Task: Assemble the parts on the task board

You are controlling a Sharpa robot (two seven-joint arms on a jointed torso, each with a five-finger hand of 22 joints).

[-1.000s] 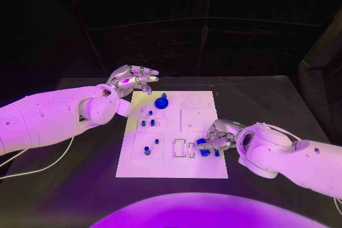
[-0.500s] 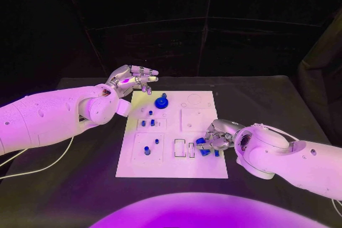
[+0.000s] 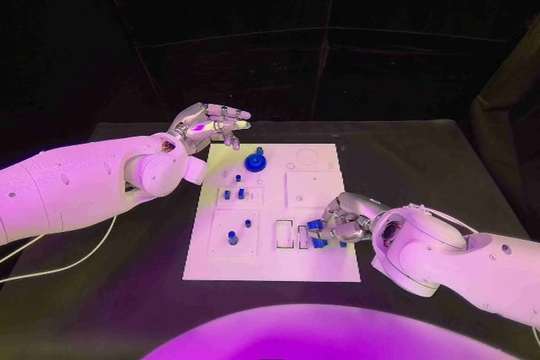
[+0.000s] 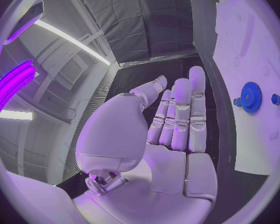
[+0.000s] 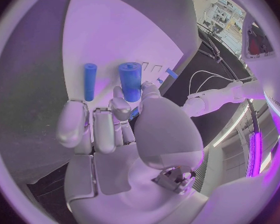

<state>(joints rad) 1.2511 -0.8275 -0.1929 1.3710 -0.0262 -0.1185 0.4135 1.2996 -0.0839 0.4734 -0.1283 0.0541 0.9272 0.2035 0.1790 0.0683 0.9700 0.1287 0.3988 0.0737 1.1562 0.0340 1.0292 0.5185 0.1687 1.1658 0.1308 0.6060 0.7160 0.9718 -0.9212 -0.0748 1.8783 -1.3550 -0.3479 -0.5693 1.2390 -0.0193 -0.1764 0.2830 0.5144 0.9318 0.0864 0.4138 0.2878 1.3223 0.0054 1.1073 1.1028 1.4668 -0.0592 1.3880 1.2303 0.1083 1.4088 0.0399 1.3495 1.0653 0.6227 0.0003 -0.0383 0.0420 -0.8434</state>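
Observation:
The white task board [image 3: 274, 254] lies in the middle of the table. A blue gear [image 3: 255, 162] stands near its far edge, and small blue pegs [image 3: 233, 194] stand in its left half. My right hand [image 3: 343, 218] is low over the board's right side, next to the rectangular slots [image 3: 292, 234]. It pinches a thick blue cylinder [image 5: 131, 79] between thumb and finger. A thinner blue cylinder [image 5: 90, 81] lies on the board [image 5: 109, 40] beside it. My left hand [image 3: 211, 126] hovers over the board's far left corner, fingers apart and empty. The left wrist view shows the left hand [image 4: 171, 119] and the gear [image 4: 251, 96].
The black table [image 3: 428, 165] extends around the board on all sides. A pale cable [image 3: 68, 258] runs across the table under my left arm. Dark curtains close off the far side.
My right hand has barely moved, staying at the blue cylinder beside the rectangular slots. The left hand has stayed still.

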